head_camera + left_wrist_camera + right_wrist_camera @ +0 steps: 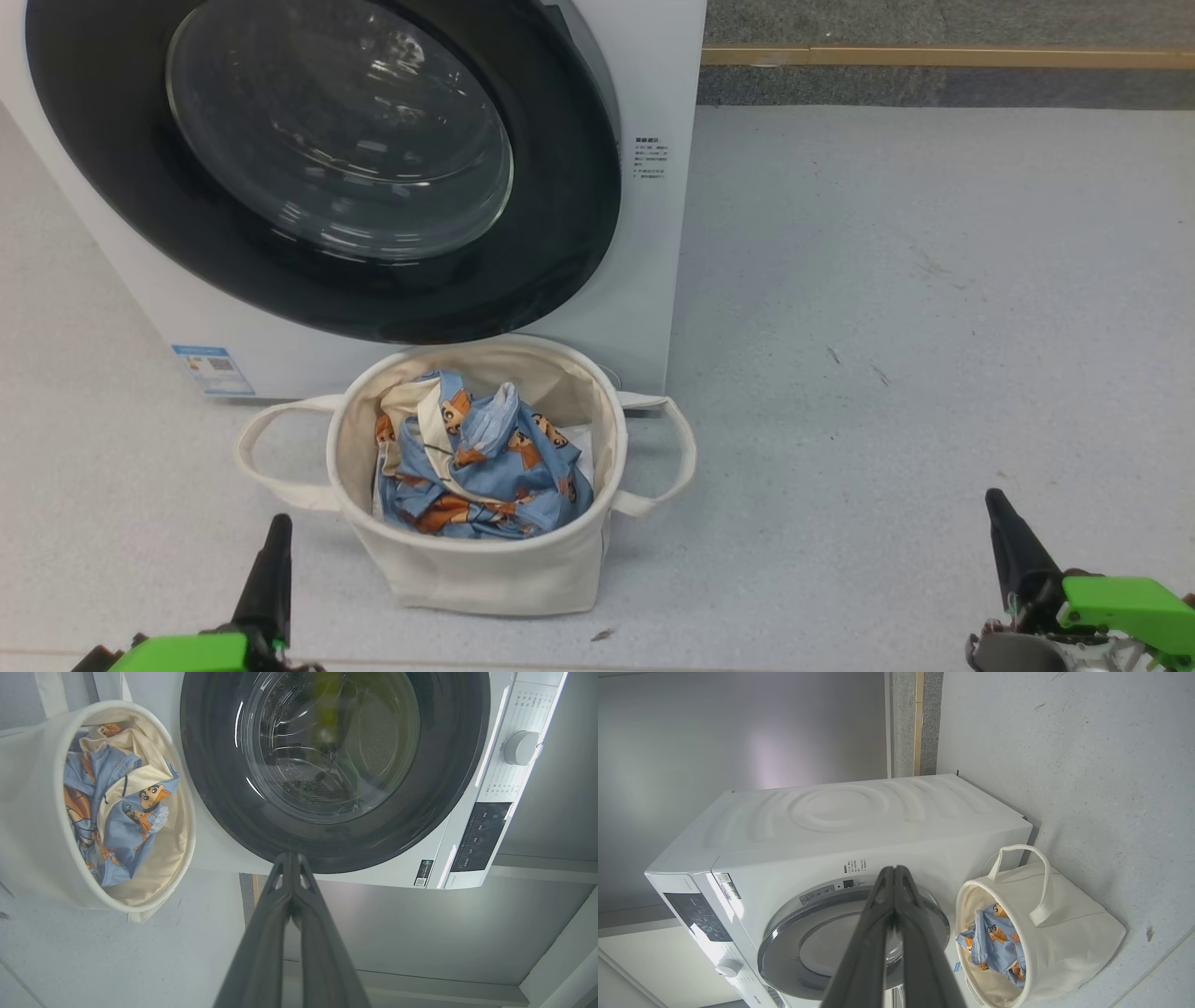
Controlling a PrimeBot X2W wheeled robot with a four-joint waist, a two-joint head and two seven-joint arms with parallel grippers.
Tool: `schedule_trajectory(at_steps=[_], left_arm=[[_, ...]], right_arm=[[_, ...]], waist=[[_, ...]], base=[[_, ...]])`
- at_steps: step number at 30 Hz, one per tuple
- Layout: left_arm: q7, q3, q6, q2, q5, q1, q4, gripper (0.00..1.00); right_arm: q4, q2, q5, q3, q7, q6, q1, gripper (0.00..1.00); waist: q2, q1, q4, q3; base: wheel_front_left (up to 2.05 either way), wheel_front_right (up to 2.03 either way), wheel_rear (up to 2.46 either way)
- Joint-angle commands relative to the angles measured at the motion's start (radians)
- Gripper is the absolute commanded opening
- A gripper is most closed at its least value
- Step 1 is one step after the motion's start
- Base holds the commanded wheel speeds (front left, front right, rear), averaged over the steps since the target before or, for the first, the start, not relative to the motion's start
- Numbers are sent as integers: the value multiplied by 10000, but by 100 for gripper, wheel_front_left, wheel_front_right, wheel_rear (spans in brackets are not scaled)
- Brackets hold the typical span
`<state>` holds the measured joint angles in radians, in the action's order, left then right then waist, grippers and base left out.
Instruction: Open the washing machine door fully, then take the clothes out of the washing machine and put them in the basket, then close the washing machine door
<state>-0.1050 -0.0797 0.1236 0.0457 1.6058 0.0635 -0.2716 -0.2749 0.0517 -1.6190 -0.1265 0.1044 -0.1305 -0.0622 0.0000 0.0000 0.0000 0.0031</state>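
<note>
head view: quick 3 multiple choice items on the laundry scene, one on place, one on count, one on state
1. Where are the clothes?
A. in the basket
B. in the drum
C. on the floor

2. How many loop handles does the basket have?
A. one
B. two
C. four

3. How does the washing machine door stand?
A. ajar
B. wide open
C. taken off

Key:
1 A, the blue bear-print fabric lies inside the tub.
2 B, one loop sticks out on each side.
3 A, its black rim stands a little off the washing machine front.
</note>
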Motion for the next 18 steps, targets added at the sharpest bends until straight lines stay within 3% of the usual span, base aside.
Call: schedule_trajectory(at_steps=[1,18], left_arm=[[-88,-348,71,48,22,446,264,0],[-89,-350,71,47,21,446,264,0]], right_arm=[[303,20,73,165,57,-2,-454,0],[303,12,82,154,66,-2,-455,0]], waist=[[0,0,0,0],[0,0,0,0]], base=[[0,0,0],[0,0,0]])
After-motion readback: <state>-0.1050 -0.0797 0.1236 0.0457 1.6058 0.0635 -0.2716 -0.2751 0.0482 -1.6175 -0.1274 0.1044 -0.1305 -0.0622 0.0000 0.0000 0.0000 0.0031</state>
